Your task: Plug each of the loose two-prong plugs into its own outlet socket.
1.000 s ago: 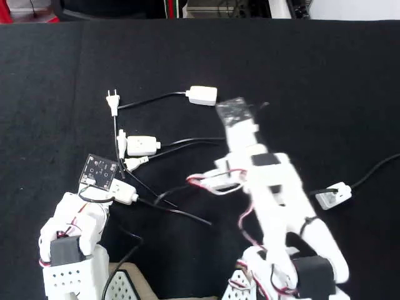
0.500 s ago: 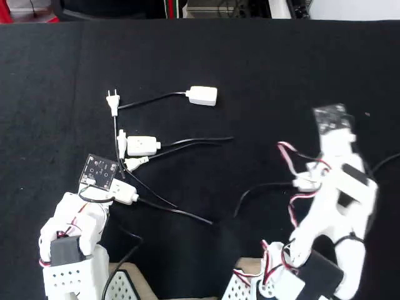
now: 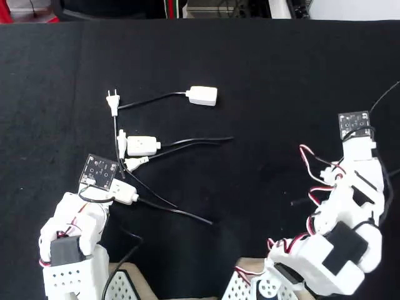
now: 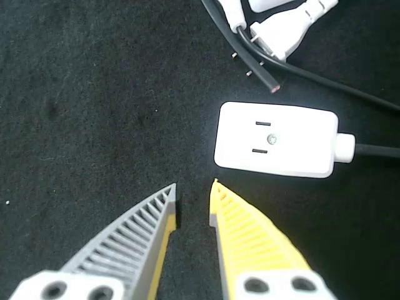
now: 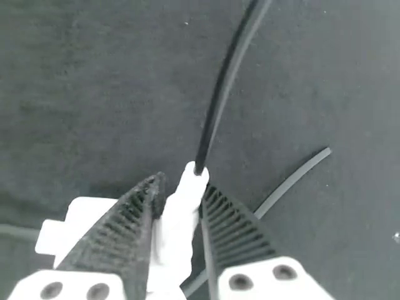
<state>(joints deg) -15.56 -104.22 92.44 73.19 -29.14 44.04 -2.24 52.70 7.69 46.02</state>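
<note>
My left gripper (image 4: pixel 194 187) hovers over the black cloth, open by a narrow gap with nothing in it. Just beyond its tips a white outlet socket (image 4: pixel 275 139) lies with its slots facing up, also visible as the outlet socket (image 3: pixel 125 194). My right gripper (image 5: pixel 181 184) is shut on a white plug (image 5: pixel 178 219) whose black cable (image 5: pixel 225 81) runs away from it. A white socket block (image 5: pixel 65 228) lies right beneath the fingers. A loose two-prong plug (image 3: pixel 112 100) rests at the back left, and the cable of another socket (image 3: pixel 202 95) ends beside it.
A third socket (image 3: pixel 142 145) and two more plugs (image 3: pixel 134 164) lie tangled with black cables in front of the left arm (image 3: pixel 75 225). The right arm (image 3: pixel 350 187) stands at the right side. A cable (image 3: pixel 384 97) leaves towards the right edge.
The right arm swung from the middle of the table to the right side, dragging a black cable with it. The left arm and the left-side plugs stayed put.
</note>
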